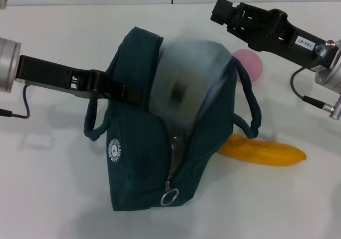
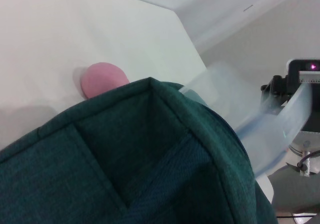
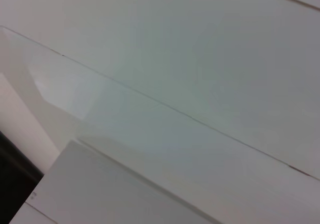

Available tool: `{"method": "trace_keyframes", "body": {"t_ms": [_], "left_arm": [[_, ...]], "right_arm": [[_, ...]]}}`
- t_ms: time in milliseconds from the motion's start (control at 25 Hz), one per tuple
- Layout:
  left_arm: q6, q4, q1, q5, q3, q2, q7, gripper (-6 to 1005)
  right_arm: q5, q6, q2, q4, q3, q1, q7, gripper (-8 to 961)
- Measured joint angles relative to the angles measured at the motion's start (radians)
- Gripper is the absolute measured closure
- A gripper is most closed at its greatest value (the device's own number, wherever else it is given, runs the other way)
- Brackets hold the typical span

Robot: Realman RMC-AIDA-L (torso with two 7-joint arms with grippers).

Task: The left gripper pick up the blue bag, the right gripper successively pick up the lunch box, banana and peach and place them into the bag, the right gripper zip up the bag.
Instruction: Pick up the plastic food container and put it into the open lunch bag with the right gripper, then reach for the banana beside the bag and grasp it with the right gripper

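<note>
The blue bag [image 1: 138, 164] stands upright on the white table, its top unzipped. My left gripper [image 1: 114, 87] is shut on the bag's upper left rim. The lunch box [image 1: 186, 84], a blurred clear container, sits tilted in the bag's mouth, about half of it above the rim. Up and to the right of it, my right gripper [image 1: 221, 13] hangs open and holds nothing. The banana [image 1: 266, 151] lies on the table to the right of the bag. Behind the bag's right handle rests the peach [image 1: 249, 63]. The left wrist view shows the bag [image 2: 125, 164], the peach [image 2: 102, 79] and the lunch box [image 2: 240, 114].
The bag's zipper pull ring [image 1: 169, 197] hangs low on the front face. Two handles [image 1: 250, 116] droop at either side. The table [image 1: 48, 196] is white, with a wall seam at the back. The right wrist view shows only pale flat surfaces.
</note>
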Motion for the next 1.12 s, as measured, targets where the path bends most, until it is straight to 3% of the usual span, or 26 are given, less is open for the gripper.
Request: {"method": "trace_keyframes", "body": {"t_ms": [120, 400, 520, 640, 680, 840, 1000, 1120], "left_arm": [[-0.002, 0.000, 0.005, 0.000, 0.000, 0.000, 0.000, 958], [-0.003, 0.000, 0.014, 0.002, -0.001, -0.001, 0.005, 958], [-0.003, 0.000, 0.017, 0.002, -0.001, 0.000, 0.006, 958], [-0.003, 0.000, 0.019, 0.002, -0.001, 0.000, 0.008, 958], [-0.003, 0.000, 0.021, 0.002, -0.001, 0.000, 0.009, 958], [-0.003, 0.000, 0.027, 0.001, -0.001, 0.000, 0.010, 958], [-0.003, 0.000, 0.029, 0.001, 0.000, 0.000, 0.010, 958], [-0.004, 0.000, 0.030, 0.001, -0.001, 0.000, 0.011, 958]], "right_arm": [[0.002, -0.004, 0.000, -0.001, -0.001, -0.002, 0.000, 740], [-0.001, -0.022, -0.010, -0.126, 0.001, -0.047, 0.000, 415], [-0.051, -0.015, -0.031, -0.259, -0.021, -0.081, 0.000, 276], [-0.177, -0.003, -0.072, -0.397, -0.045, -0.096, 0.007, 257], [-0.261, 0.001, -0.094, -0.474, -0.061, -0.094, 0.024, 250], [-0.478, 0.002, -0.131, -0.633, -0.093, -0.072, 0.111, 225], [-0.701, -0.027, -0.142, -0.790, -0.125, -0.031, 0.224, 199], [-0.872, -0.067, -0.126, -0.926, -0.186, 0.005, 0.315, 200]]}}
